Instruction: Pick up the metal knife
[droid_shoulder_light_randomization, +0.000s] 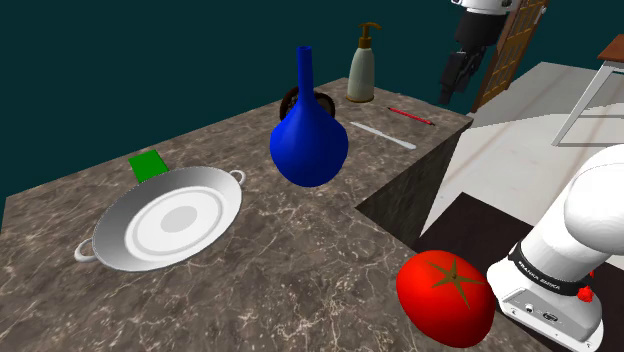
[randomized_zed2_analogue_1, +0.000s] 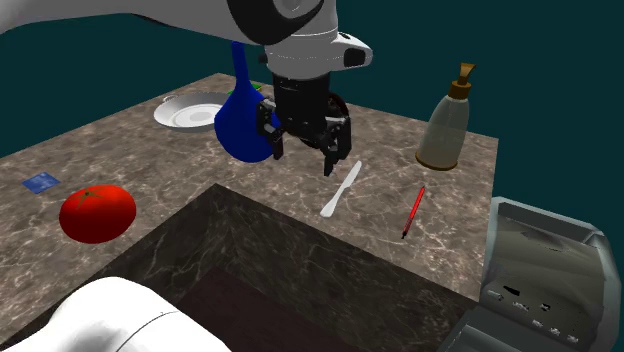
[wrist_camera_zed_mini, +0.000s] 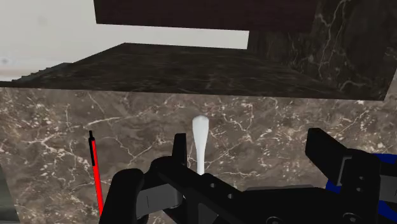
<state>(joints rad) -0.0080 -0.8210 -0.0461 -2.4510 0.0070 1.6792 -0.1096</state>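
Note:
The knife is a plain white, slim piece lying flat on the dark marble counter, near the edge of a dark recess. My black gripper hangs open above the counter, a little up from the knife and touching nothing. In the wrist view the knife lies just beside one finger, off the middle of the wide gap, with the other finger far to its side. In the shoulder view the gripper shows high at the counter's far end.
A red pen lies beside the knife, with a soap dispenser behind it. A blue vase stands close to the gripper. A white two-handled pan, a tomato, a green block and a grey appliance stand farther off.

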